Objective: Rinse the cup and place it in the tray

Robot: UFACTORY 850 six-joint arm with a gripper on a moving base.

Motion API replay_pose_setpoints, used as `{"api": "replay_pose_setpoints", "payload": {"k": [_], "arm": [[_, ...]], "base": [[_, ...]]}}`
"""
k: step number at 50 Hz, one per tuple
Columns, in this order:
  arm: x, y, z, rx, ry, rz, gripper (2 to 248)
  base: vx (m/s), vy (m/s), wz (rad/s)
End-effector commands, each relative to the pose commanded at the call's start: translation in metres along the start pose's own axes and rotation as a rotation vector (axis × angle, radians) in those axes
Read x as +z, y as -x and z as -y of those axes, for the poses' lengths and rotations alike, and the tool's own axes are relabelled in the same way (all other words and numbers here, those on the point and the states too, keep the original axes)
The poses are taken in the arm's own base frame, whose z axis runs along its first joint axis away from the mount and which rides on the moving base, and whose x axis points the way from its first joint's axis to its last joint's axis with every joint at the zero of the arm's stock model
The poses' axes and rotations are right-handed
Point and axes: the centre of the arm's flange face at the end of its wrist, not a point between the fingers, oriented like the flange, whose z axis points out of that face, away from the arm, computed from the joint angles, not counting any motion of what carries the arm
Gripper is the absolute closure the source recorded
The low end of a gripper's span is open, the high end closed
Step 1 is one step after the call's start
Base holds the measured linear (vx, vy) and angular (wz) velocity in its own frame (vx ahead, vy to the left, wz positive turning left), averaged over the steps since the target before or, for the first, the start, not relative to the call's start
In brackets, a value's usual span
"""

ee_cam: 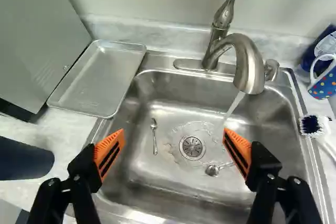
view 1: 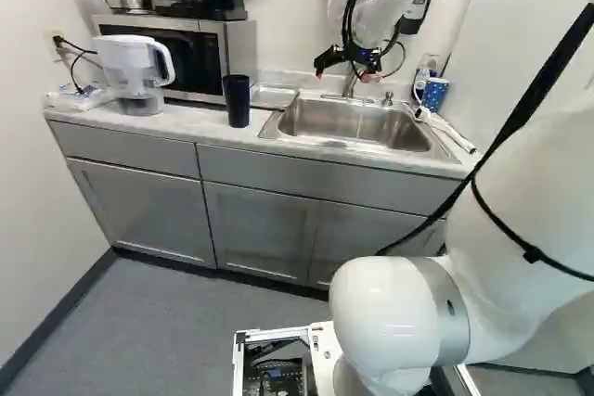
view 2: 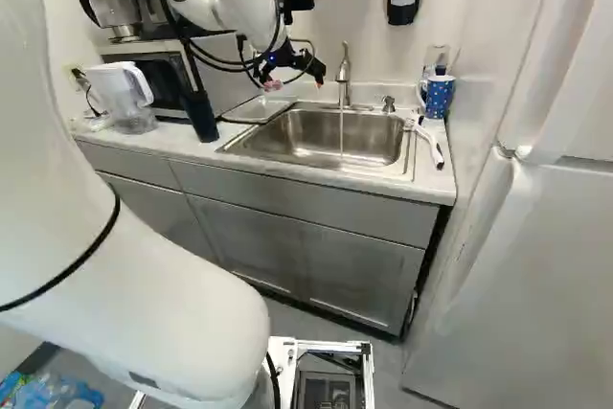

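My gripper (view 1: 343, 73) hangs over the sink in the left base view. Seen from the wrist, the gripper (ee_cam: 173, 148) is open, with nothing between its orange pads. A tall dark blue cup (view 1: 238, 101) stands upright on the counter, left of the sink; the wrist view shows part of this cup (ee_cam: 23, 159) beyond one finger's outer side. The shallow metal tray (ee_cam: 97, 80) lies bare beside the sink's rim, against the microwave. Water (ee_cam: 234, 104) runs from the faucet (ee_cam: 247, 61) into the sink (ee_cam: 157, 106).
Two spoons (ee_cam: 154, 135) lie in the basin near the drain (ee_cam: 192, 148). A dotted blue mug (view 2: 439, 95) and a white-handled brush (view 2: 427, 141) are at the sink's right. The microwave (view 1: 186, 57) and a water pitcher (view 1: 135, 71) stand on the left counter.
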Motion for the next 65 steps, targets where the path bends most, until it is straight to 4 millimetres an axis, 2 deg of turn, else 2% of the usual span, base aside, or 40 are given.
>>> {"api": "replay_pose_setpoints", "payload": {"k": [65], "arm": [[0.0, 0.0, 0.0, 0.0, 0.0, 0.0, 3]], "base": [[0.0, 0.0, 0.0]]}}
